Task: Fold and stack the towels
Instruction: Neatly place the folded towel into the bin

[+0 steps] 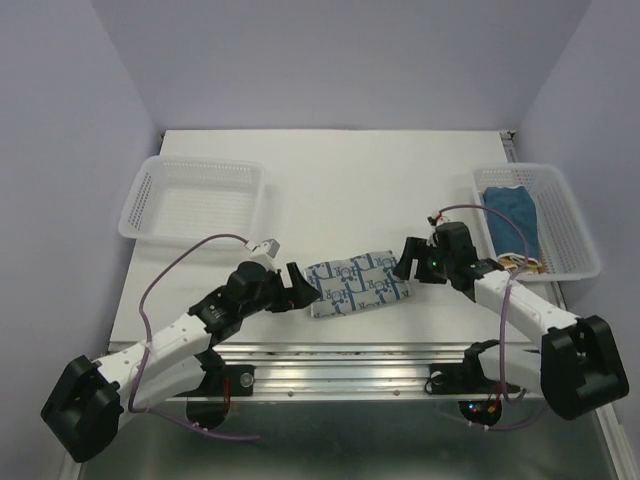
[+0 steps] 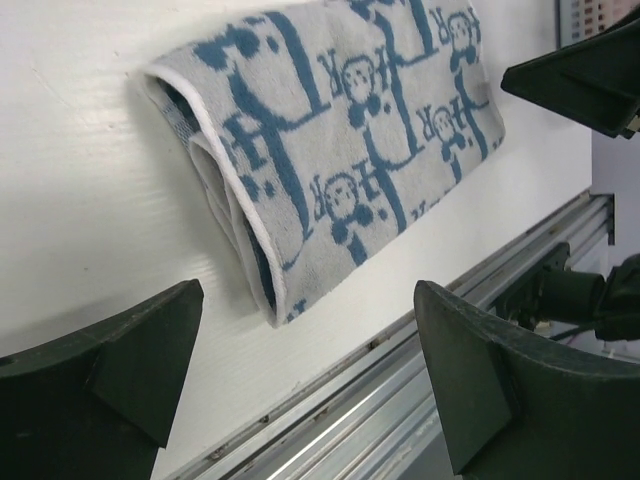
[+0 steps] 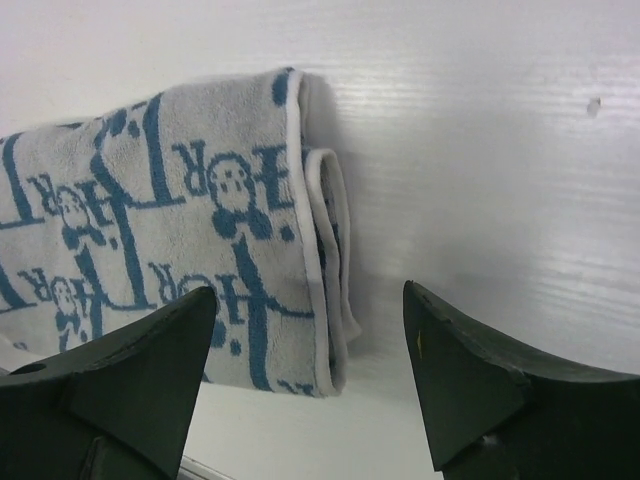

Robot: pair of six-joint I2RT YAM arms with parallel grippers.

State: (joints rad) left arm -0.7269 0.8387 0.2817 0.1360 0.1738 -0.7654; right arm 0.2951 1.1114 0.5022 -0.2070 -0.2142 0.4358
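Note:
A white towel with a blue pattern [image 1: 357, 286] lies folded into a narrow strip on the table near the front edge. My left gripper [image 1: 298, 285] is open just off its left end, nothing between the fingers. The left wrist view shows that folded end [image 2: 330, 160] lying apart from the jaws. My right gripper [image 1: 406, 262] stands open at the strip's right end, also empty. In the right wrist view the layered edge of the towel [image 3: 190, 250] lies flat ahead of the fingers. A plain dark blue towel [image 1: 513, 215] rests in the right basket.
A white perforated basket [image 1: 192, 195] stands at the back left, holding nothing I can see. Another white basket [image 1: 570, 215] sits at the right with a bit of patterned cloth [image 1: 520, 264] at its near end. A metal rail [image 1: 350, 355] runs along the table's front edge.

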